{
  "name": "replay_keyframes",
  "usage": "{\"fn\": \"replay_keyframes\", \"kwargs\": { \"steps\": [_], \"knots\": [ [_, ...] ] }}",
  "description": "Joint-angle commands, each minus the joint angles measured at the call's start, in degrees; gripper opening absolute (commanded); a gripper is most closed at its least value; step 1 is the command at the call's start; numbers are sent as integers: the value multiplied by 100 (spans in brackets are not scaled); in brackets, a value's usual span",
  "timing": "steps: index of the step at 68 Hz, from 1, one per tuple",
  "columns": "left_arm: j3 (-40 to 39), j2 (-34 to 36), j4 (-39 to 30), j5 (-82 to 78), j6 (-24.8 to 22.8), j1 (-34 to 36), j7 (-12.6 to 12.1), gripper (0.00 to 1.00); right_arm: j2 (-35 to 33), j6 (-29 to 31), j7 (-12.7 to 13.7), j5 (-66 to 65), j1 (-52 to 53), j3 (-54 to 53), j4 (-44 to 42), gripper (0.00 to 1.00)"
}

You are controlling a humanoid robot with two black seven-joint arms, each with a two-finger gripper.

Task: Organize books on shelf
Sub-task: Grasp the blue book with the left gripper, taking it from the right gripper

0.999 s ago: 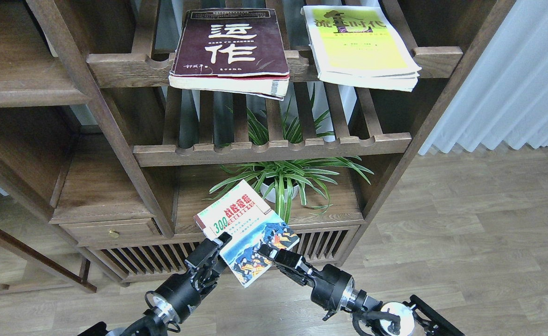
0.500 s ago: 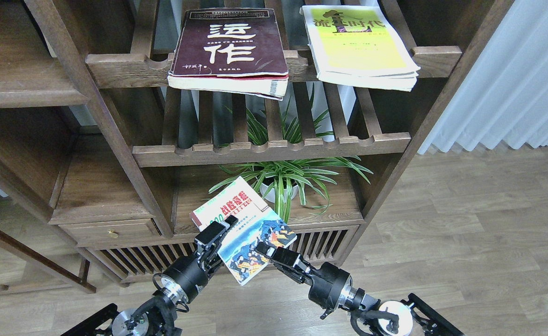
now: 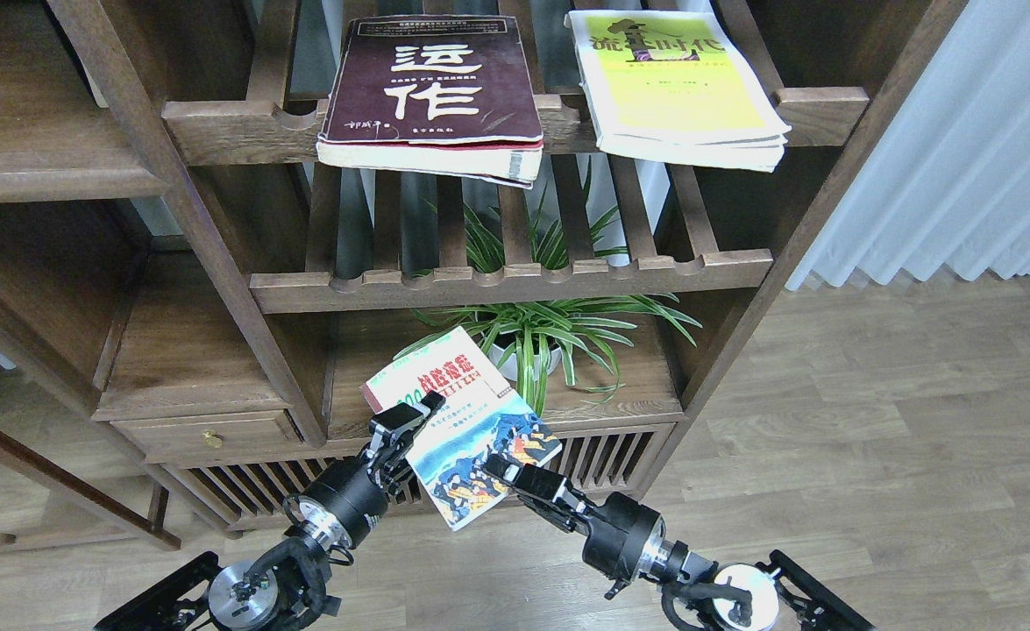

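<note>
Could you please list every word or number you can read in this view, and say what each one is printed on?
"运作": big cream characters on the cover of the maroon book; its smaller lines are too small to read.
"300": partly covered green digits on the smaller book, held between the left gripper and the right gripper; its red title is blurred.
"时代": part of the dark title on the lime-yellow book; the rest is unreadable.

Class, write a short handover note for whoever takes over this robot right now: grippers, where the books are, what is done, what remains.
Left gripper: shut on the small "300" paperback, at its left edge.
Right gripper: shut on its lower right edge.
That book is held tilted in the air, in front of the green potted plant.
Thick maroon book with cream characters and lime-yellow white-bordered book lie flat on the top slatted rack.
Done: the "300" book is picked up.
Left: no book is on the solid dark brown shelf board yet.
</note>
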State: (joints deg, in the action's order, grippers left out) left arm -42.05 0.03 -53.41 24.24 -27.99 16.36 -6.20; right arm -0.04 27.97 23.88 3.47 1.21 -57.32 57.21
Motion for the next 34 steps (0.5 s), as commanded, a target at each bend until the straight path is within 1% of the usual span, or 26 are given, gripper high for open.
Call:
{"fn": "replay_keyframes", "kwargs": {
  "steps": [1,2,3,4,5,6,8,9,10,11,13,14,16,17,18,21,29,34],
  "knots": [
    [30,-3,-3,2,-1,26,-57,0,4,3,-7,5,11,-7,-34,13],
    [39,-3,-3,-7,-1,26,-65,0,4,3,-7,-4,20,-7,-52,19],
    [48,-3,-3,-7,-1,26,-74,0,4,3,-7,-4,20,-7,-52,22],
    [48,-3,-3,-7,-1,26,-83,0,4,-2,-7,-4,29,-16,-61,27],
    [48,-3,-3,-7,-1,26,-92,0,4,-3,-7,-4,29,-16,-70,30],
    [57,-3,-3,-7,-1,26,-100,0,4,-20,-7,-4,37,-25,-78,37],
    [65,-3,-3,-7,-1,26,-118,0,4,-38,-7,-4,46,-25,-87,44],
    [74,-3,-3,-7,-1,17,-144,0,4,-73,-7,-4,72,-25,-105,52],
    [74,-3,-3,-7,-1,17,-153,0,4,-99,-7,-4,81,-25,-105,55],
    [83,-3,-3,-7,-1,8,-188,0,4,-151,-7,-4,125,-25,-131,65],
    [92,-3,-3,-7,-1,-1,-215,0,4,-213,-7,-4,169,-16,-149,73],
    [100,-3,-11,-15,-1,-1,-250,0,4,-266,-7,-4,221,-16,-184,81],
    [118,-3,-20,-16,-1,-10,-276,0,4,-284,-7,-4,274,-7,-219,86],
    [136,-3,-29,-16,-1,-10,-302,0,4,-310,-7,-4,344,-7,-263,92],
    [144,-3,-38,-16,-1,-10,-311,0,4,-310,-15,-4,371,1,-280,95],
    [188,75,-64,-16,-1,-18,-355,0,4,-293,-15,-4,459,-7,-359,100],
    [303,480,-179,-16,-1,-18,-461,0,4,-266,-24,31,503,-60,-439,100],
    [373,910,-336,-16,-1,-27,-575,0,4,-266,-24,31,512,-60,-491,100]
  ]
}}
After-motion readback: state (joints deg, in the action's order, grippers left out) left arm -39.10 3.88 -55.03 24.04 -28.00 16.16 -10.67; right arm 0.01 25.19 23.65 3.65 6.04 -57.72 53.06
